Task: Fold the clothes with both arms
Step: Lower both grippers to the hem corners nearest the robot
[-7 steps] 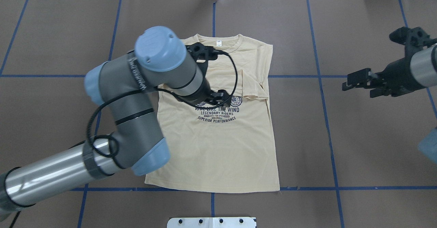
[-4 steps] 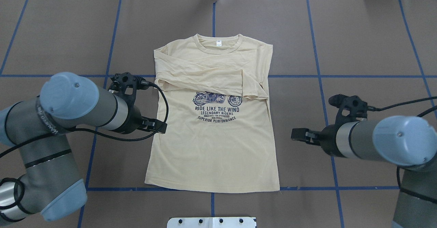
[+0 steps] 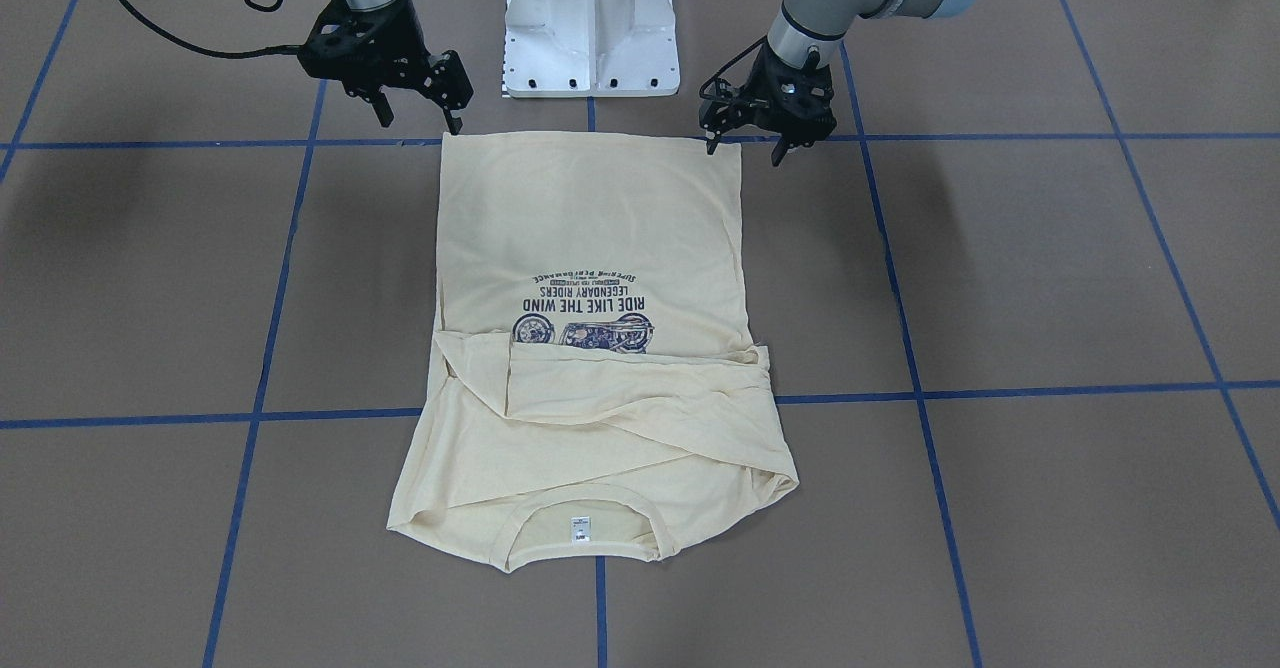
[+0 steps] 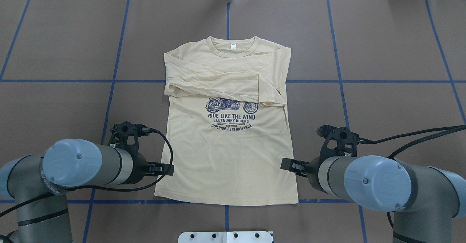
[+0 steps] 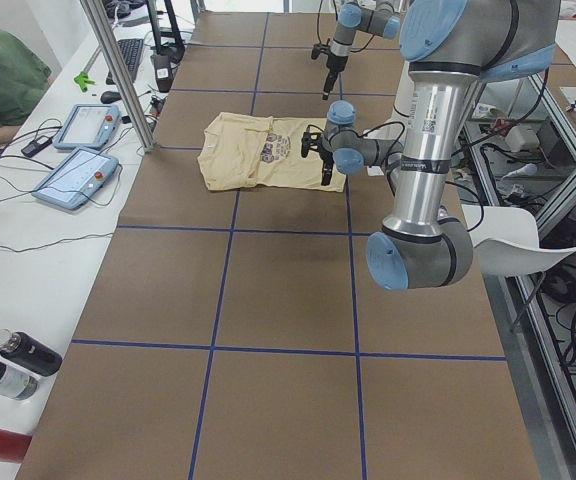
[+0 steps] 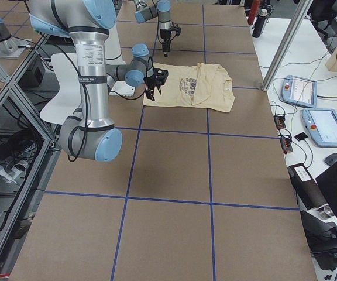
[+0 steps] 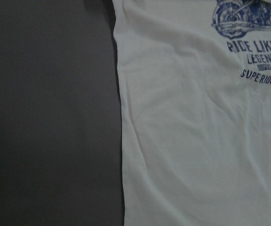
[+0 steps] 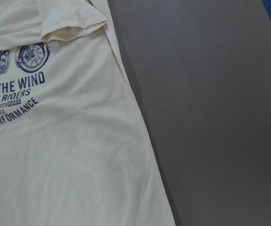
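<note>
Where sleeves [image 4: 218, 84] cross, soft cream T-shirt [image 4: 225, 155] creases.

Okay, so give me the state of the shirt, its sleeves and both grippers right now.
T-shirt: flat on the table, print up, body unfolded.
Sleeves: both folded across the chest.
Left gripper: jaws open, empty, beside the T-shirt's hem.
Right gripper: jaws open, empty, beside the hem's other end.

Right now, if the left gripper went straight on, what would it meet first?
The left gripper points down; likely the hem corner of the T-shirt first, or the table just beside it.
</note>
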Robot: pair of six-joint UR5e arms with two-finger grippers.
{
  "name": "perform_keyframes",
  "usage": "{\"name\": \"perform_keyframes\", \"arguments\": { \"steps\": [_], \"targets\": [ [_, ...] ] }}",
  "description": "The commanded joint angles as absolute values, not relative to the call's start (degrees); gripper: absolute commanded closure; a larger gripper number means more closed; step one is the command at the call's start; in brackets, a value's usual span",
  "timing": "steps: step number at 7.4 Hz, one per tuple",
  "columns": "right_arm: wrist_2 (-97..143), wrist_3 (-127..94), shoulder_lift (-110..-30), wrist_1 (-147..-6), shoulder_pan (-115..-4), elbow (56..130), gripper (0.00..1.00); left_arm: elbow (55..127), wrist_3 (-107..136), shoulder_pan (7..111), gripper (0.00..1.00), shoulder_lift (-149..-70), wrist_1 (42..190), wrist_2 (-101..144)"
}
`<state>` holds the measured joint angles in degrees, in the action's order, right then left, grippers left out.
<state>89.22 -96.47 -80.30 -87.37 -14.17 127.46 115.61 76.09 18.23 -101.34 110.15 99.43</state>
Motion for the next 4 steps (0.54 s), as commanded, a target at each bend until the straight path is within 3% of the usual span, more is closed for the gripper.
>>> {"name": "perform_keyframes", "arguments": {
  "steps": [1, 4],
  "targets": [
    [88.2, -96.8, -79.8, -88.1, -13.3, 127.1, 0.00, 114.2, 77.4, 16.0, 0.51, -101.2, 110.4, 98.7],
    [88.0, -96.7, -79.8, -88.1, -13.1, 127.1, 0.00, 112.9, 77.3, 14.4, 0.52, -101.1, 110.2, 98.8]
  ]
}}
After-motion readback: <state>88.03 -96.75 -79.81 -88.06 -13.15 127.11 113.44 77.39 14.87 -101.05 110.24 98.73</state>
